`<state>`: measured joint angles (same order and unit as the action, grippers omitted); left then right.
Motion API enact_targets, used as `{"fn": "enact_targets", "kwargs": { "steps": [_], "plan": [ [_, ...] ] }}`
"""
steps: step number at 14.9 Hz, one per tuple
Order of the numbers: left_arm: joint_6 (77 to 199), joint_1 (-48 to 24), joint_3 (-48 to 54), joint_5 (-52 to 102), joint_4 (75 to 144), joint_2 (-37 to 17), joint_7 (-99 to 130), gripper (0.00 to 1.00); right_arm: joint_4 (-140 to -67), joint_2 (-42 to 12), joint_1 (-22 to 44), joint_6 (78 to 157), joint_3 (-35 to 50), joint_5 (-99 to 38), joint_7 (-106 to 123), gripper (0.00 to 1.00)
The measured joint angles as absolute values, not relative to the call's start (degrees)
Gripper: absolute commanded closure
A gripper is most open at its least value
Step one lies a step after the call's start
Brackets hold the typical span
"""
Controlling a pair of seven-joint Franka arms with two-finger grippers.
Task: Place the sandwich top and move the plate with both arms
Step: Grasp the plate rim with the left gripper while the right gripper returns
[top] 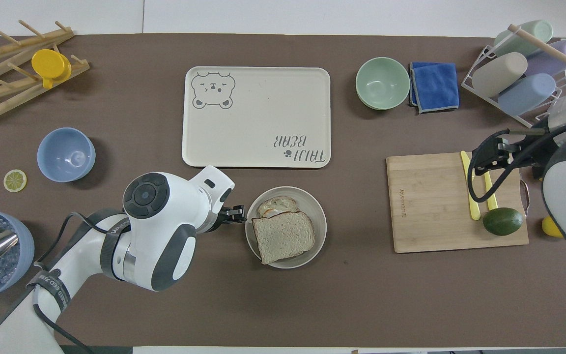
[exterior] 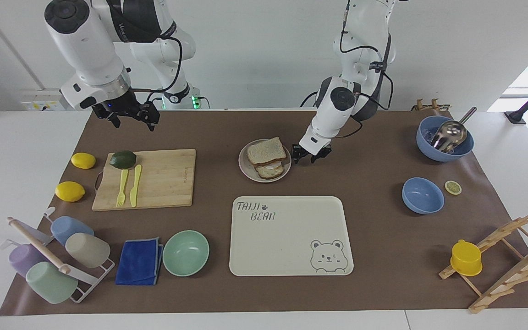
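On the plate (exterior: 244, 172), near the middle of the counter, you already have the sandwich top (exterior: 266, 151) lying over the egg toast, so placing looks done and moving the plate is left. Your left pincer (exterior: 310, 155) is low at the plate's rim; its state and any contact I cannot tell. Your right pincer (exterior: 129, 115) hangs wide and empty above the cutting board (exterior: 167, 178) end.
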<state>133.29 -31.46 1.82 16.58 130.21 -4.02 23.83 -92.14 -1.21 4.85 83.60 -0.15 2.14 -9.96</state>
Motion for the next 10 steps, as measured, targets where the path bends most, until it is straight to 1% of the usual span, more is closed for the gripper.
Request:
{"fn": "enact_targets", "kwargs": {
  "steps": [2,6,8,10],
  "plan": [
    [133.82,-32.15,1.81,17.3,130.18,-4.02,23.83,0.33,-92.14,-1.21,4.71,83.55,-0.21,2.14,-8.6,0.0],
    [134.14,-33.77,1.83,17.61,130.2,-4.07,23.84,0.42,-91.95,-1.11,4.12,83.55,-0.28,2.14,-7.39,0.0],
    [134.14,-34.4,1.84,17.74,130.24,-4.25,23.85,0.45,-91.95,-1.07,3.99,83.55,-0.31,2.14,-7.39,0.0],
    [134.17,-34.51,1.84,18.36,130.24,-4.48,23.86,0.46,-91.95,-1.06,3.18,83.55,-0.36,2.14,-7.39,0.0]
  ]
}}
